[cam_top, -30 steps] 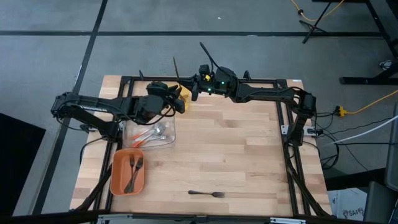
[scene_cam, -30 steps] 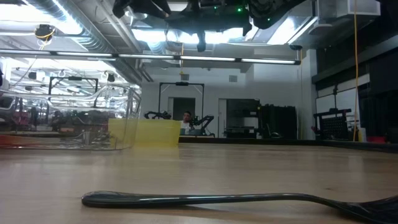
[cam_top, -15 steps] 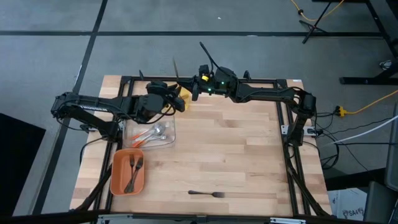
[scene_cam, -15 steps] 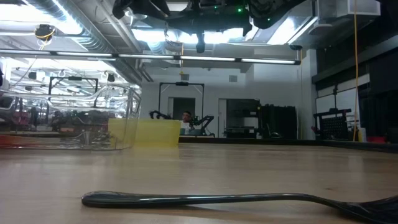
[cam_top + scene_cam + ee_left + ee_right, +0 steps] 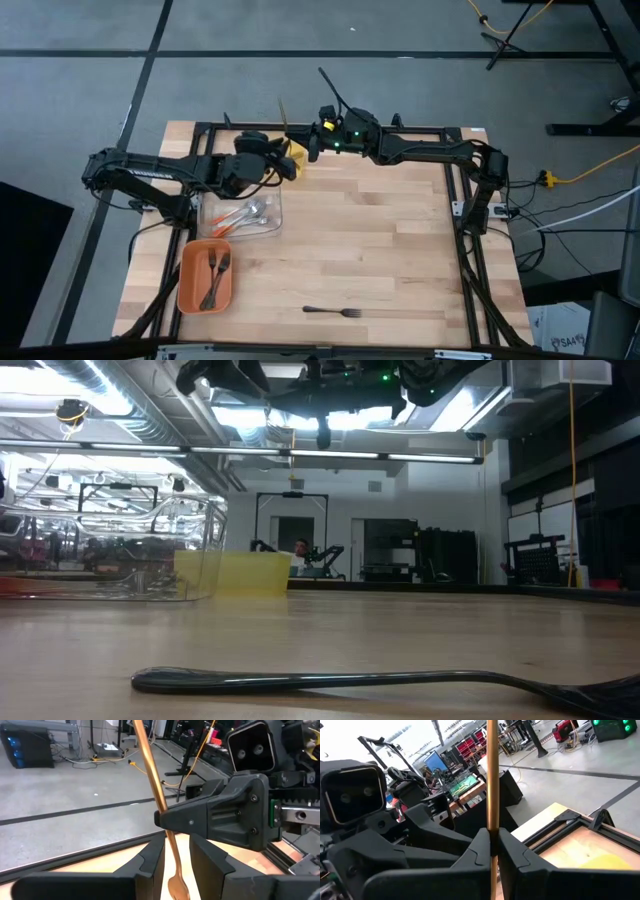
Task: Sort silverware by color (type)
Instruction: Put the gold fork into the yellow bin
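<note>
Silverware we see from left: two dark forks [image 5: 214,277] in orange tray [image 5: 188,290], silver pieces [image 5: 243,215] in clear tray [image 5: 272,225], our left end effector [image 5: 291,166] spread around gold utensil [image 5: 150,767], right end effector [image 5: 310,141] clamped on it, lone fork [image 5: 332,312] on surface [image 5: 380,250].

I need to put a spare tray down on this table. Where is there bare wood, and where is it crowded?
The widest bare patch is the table's middle and right side, between the black fork near the front edge and the right arm. The left side is crowded: orange tray, clear tray, yellow tray, with both grippers meeting on a gold utensil above.
</note>
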Motion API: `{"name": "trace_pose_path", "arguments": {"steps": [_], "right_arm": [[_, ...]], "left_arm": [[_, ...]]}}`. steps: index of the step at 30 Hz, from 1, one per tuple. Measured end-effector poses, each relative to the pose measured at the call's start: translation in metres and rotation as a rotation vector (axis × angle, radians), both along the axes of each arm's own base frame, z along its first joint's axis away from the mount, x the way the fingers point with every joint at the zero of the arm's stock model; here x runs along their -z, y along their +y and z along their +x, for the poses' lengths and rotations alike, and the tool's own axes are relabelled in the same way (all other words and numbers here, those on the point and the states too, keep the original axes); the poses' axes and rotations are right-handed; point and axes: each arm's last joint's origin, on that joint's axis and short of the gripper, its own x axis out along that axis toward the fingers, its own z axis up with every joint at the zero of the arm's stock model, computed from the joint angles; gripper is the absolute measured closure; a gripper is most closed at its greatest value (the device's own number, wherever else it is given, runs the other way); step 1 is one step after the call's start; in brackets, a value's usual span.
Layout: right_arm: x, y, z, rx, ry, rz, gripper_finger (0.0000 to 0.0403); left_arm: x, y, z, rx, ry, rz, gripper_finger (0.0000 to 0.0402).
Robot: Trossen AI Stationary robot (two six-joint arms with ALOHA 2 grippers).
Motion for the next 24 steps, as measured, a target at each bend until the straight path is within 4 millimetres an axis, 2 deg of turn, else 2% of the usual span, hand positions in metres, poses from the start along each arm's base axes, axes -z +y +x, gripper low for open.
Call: {"name": "trace_pose_path", "arguments": {"steps": [24], "right_arm": [[0.0032, 0.0006, -0.0001, -0.026, 0.027, 0.059, 0.0402]], "left_arm": [[-0.0012, -0.0009, -0.0042, 0.043, -0.002, -0.036, 0.0319]]}}
